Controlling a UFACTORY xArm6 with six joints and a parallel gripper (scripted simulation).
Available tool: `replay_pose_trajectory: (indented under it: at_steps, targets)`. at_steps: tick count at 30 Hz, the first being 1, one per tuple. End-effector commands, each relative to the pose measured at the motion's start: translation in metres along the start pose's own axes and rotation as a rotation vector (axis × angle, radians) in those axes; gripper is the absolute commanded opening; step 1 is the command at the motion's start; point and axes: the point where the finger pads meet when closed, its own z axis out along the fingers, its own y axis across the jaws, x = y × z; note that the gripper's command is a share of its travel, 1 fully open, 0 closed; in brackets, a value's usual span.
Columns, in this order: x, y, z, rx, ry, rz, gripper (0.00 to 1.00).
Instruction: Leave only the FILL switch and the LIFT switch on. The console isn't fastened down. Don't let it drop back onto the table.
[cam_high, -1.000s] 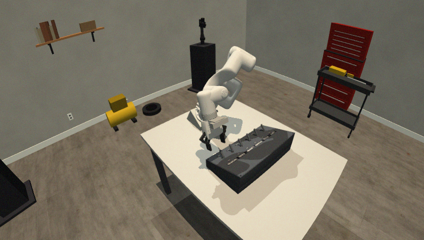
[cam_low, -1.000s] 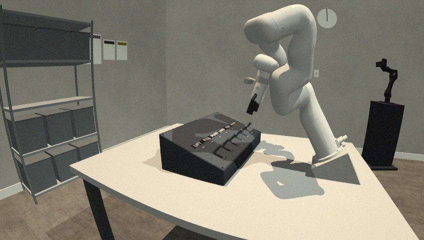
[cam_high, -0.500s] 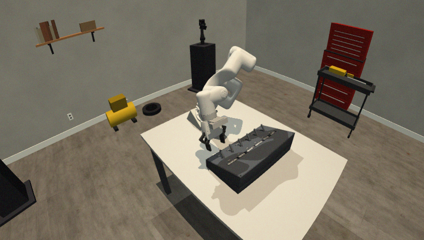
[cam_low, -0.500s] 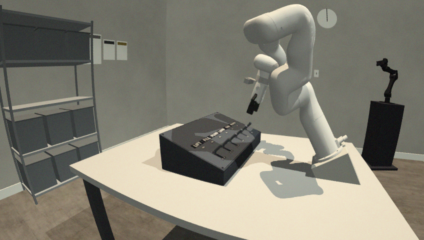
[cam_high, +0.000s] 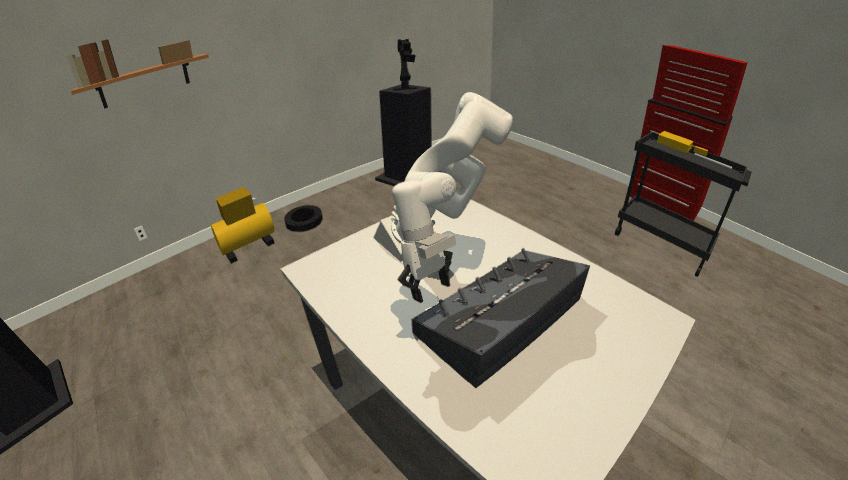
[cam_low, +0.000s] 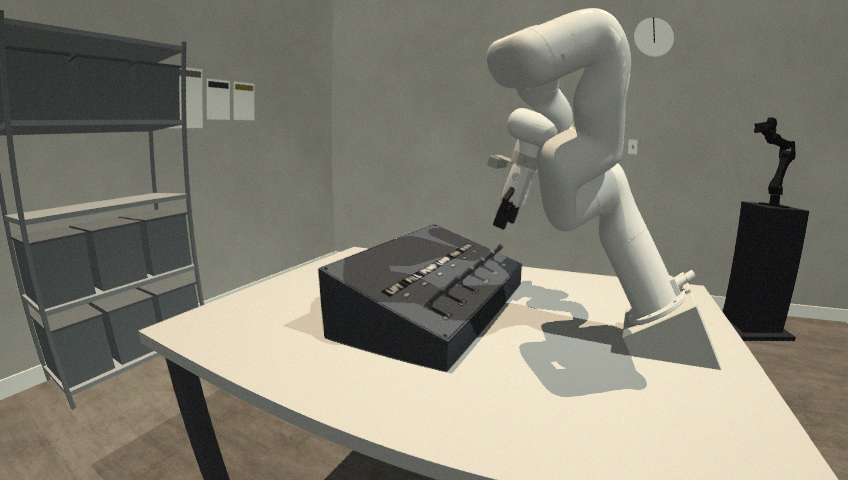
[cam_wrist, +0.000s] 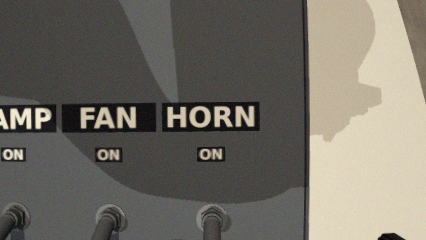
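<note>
The dark sloped console (cam_high: 499, 315) sits on the white table and also shows in the exterior view (cam_low: 416, 291). A row of several toggle levers (cam_high: 482, 282) runs along its near edge, below a strip of labels. The wrist view shows the FAN label (cam_wrist: 108, 117), the HORN label (cam_wrist: 210, 116) and part of LAMP, each with an ON mark below. The FAN lever base (cam_wrist: 110, 218) and the HORN lever base (cam_wrist: 213, 218) sit at the bottom edge, with the levers pointing away from the ON marks. My gripper (cam_high: 425, 284) (cam_low: 505, 217) hangs open and empty above the HORN end.
The arm's base (cam_low: 666, 321) stands on the table behind the console. The table edge lies just past the console's HORN end (cam_wrist: 360, 175). A black cart (cam_high: 684, 196), a red tool cabinet (cam_high: 693, 113) and a yellow compressor (cam_high: 241, 226) stand on the floor, away from the table.
</note>
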Motion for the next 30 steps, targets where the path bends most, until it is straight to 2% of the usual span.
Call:
replay_pose_trajectory:
  at_steps: [1, 16, 17, 24, 30]
  targets:
    - [0.001, 0.001, -0.001, -0.002, 0.002, -0.002, 1.0]
    - [0.001, 0.001, -0.001, -0.002, 0.002, -0.002, 1.0]
    - [0.001, 0.001, -0.001, -0.002, 0.002, -0.002, 0.0]
    - [0.001, 0.001, -0.005, -0.002, 0.002, -0.002, 0.0]
    - [0.001, 0.001, -0.023, -0.002, 0.002, -0.002, 0.0]
